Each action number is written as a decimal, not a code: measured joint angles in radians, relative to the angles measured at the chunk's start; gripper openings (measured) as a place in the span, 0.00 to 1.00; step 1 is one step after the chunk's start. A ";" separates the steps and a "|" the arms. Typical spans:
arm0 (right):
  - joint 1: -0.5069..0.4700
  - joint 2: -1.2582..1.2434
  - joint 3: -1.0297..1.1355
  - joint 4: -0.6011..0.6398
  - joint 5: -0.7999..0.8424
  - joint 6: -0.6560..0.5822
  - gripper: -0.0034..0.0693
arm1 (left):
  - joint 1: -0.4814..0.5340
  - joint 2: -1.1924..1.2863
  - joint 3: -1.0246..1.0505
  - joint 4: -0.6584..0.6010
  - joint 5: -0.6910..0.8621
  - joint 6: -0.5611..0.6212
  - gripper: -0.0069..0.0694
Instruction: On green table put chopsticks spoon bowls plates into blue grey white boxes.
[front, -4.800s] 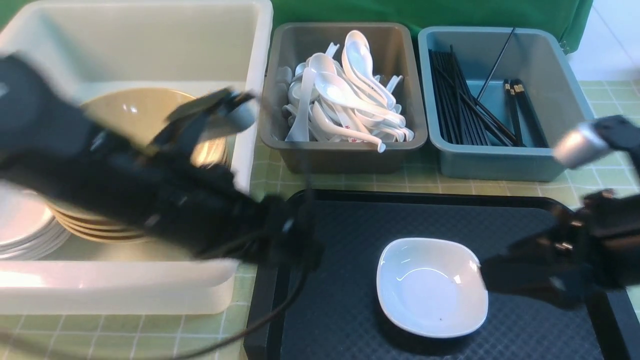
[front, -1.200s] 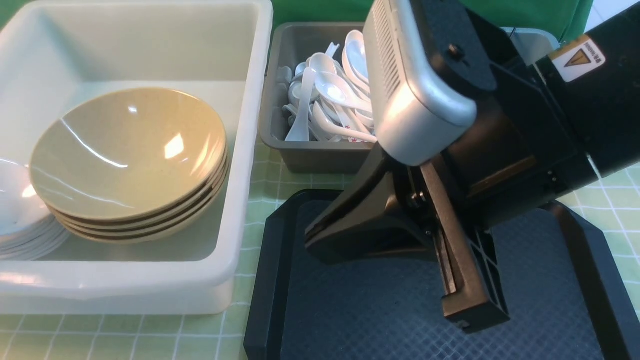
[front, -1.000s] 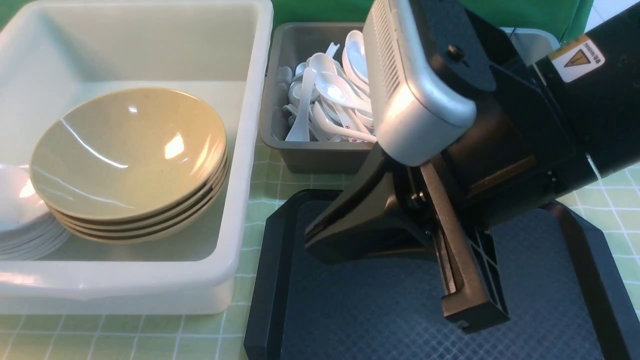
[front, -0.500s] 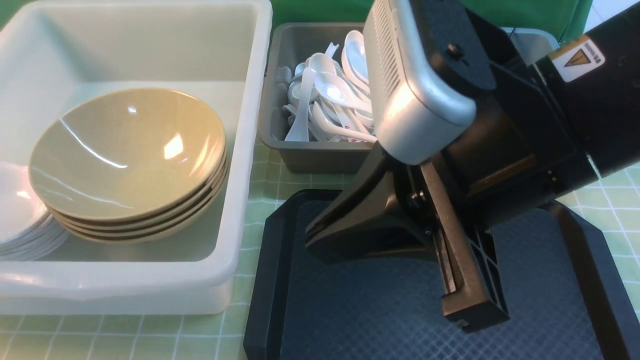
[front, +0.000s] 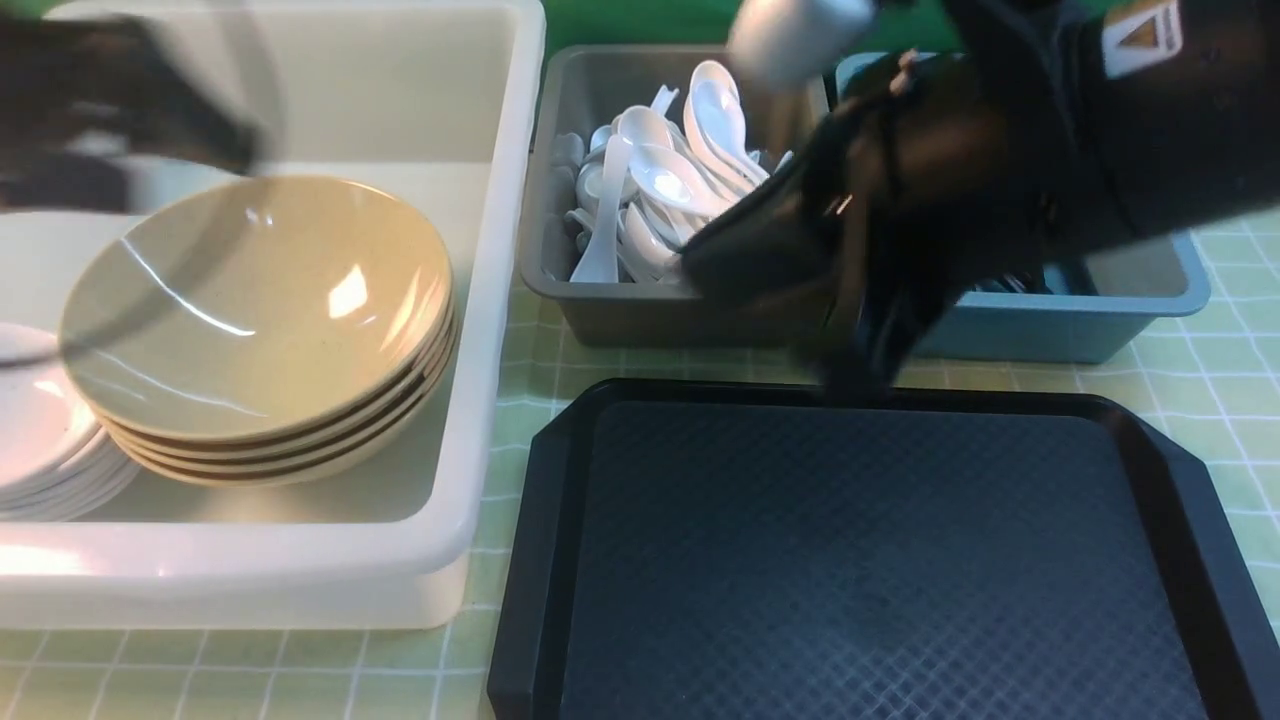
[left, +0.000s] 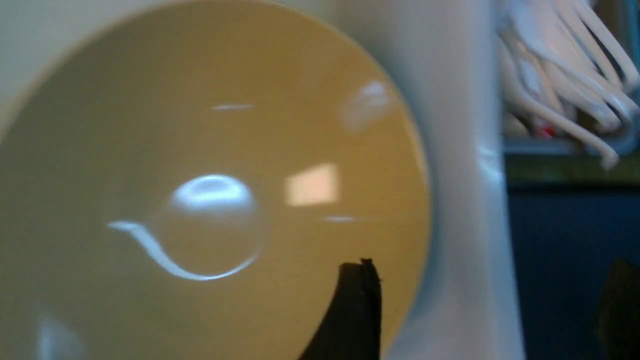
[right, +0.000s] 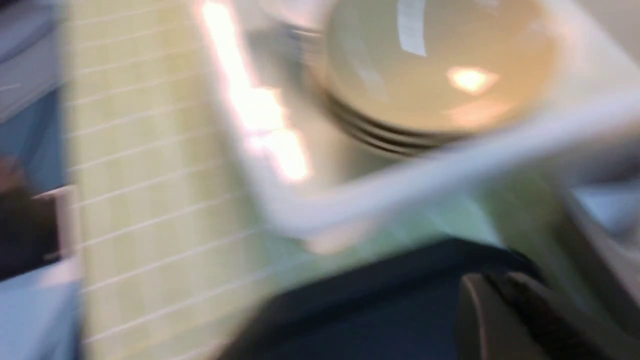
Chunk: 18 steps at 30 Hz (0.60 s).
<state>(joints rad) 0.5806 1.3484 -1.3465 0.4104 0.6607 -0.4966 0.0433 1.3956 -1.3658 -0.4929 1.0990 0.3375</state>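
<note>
A stack of tan bowls (front: 250, 310) sits in the white box (front: 500, 300), with white plates (front: 40, 440) piled at its left end. White spoons (front: 690, 190) fill the grey box (front: 640, 320). The blue box (front: 1100, 320) stands right of it; its chopsticks are hidden behind my right arm. My left gripper (left: 487, 305) is open and empty, above the rim of the bowls (left: 210, 175) and the white box wall. My blurred left arm (front: 120, 110) hangs over the box's back left. My right gripper (front: 850, 375), blurred, is shut and empty high above the tray.
A black tray (front: 880, 560) with a raised rim lies in front of the grey and blue boxes, nothing on it. The green checked tablecloth (front: 520, 350) shows in the narrow gaps between the boxes and the tray.
My right arm has lifted off the tray and swung back toward the grey and blue boxes. My left arm has come into the front view over the white box, its gripper now open.
</note>
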 joint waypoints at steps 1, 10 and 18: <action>-0.008 0.000 0.000 -0.008 0.000 0.011 0.11 | -0.017 0.000 0.000 0.000 0.000 0.007 0.72; -0.218 -0.107 0.062 -0.294 0.209 0.379 0.11 | -0.197 -0.029 0.036 -0.130 0.019 0.077 0.11; -0.172 -0.521 0.403 -0.476 0.052 0.547 0.11 | -0.243 -0.200 0.186 -0.194 0.018 0.087 0.09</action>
<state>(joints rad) 0.4088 0.8273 -0.9436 -0.0660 0.7129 0.0509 -0.1997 1.1952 -1.1799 -0.6874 1.1174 0.4241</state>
